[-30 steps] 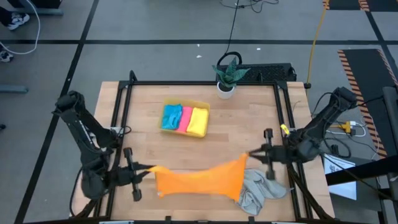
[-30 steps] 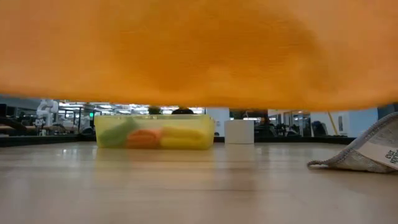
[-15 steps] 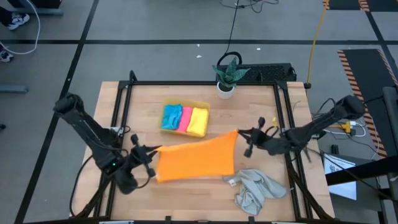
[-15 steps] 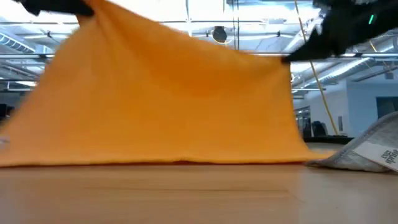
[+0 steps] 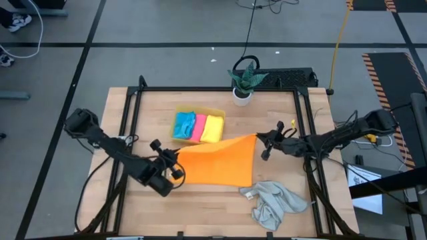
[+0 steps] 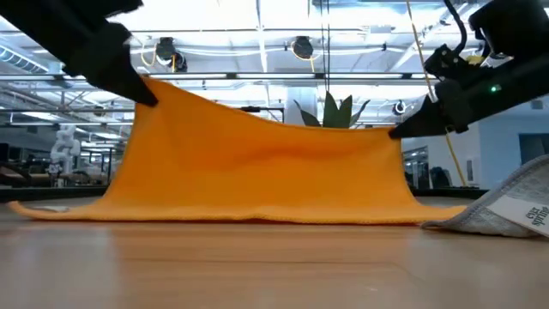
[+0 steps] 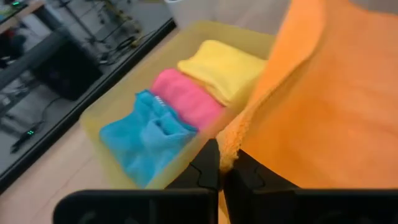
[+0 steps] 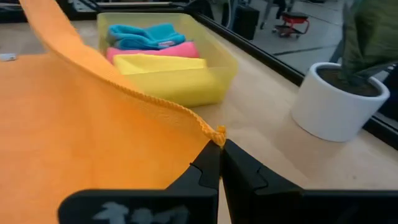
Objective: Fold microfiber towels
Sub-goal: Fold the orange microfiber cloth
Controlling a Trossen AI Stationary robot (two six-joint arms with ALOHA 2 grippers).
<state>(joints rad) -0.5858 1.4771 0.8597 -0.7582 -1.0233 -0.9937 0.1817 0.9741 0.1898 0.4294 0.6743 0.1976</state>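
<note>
The orange towel point(image 5: 217, 165) slopes over the table's middle, its near edge point(image 6: 240, 215) lying on the wood and its far edge raised. My left gripper point(image 5: 177, 157) is shut on the far left corner and my right gripper point(image 5: 259, 139) on the far right corner. A crumpled grey towel point(image 5: 272, 203) lies on the table near the right front. Folded blue point(image 7: 146, 134), pink point(image 7: 186, 99) and yellow point(image 7: 221, 65) towels lie side by side in the yellow tray point(image 5: 199, 127), just beyond the orange towel. My left gripper pinches the orange towel's far left corner point(image 7: 231, 144) between its two fingers, coming from the table's left and slanting down. The corner is held up above the table point(image 6: 147, 90) and the cloth slopes down from it. My right gripper pinches the towel's far right corner point(image 8: 216, 133) at the hemmed edge between its two fingertips, reaching almost level from the table's right. That corner is lifted point(image 6: 395, 133), lower than the left one. The far edge sags slightly between the two holds.
A potted plant point(image 5: 243, 81) in a white pot stands at the far edge of the table. The dark frame rails point(image 5: 133, 120) run along the table's left and right sides. Bare wood shows left of the tray and along the front.
Both grippers have moved toward the far edge and down, carrying the orange towel from the front of the table. The towel hung clear of the wood before. Its lower edge now lies on the table and the cloth slopes up toward the tray.
</note>
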